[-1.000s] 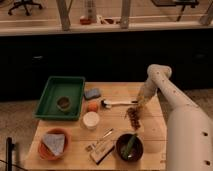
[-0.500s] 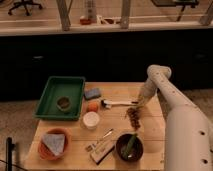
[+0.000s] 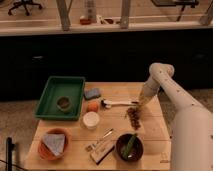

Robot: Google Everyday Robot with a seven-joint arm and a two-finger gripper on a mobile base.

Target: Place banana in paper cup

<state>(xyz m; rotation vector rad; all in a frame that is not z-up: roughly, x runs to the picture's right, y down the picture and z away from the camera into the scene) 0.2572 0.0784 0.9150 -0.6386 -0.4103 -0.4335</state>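
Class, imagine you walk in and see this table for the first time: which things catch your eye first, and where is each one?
The big white robot arm reaches in from the right, its gripper low over the table's right half, near the white-handled brush. At back left sits a bright green tray, with an orange-red bowl at front left. In the middle stands the white paper cup, just in front of an orange fruit.

Green tray (image 3: 50,95) holds something round, perhaps a bowl (image 3: 63,103).

Single view: high, frontal, mid-range, over table (image 3: 150,131); gripper (image 3: 143,101) right, seemingly near centre.
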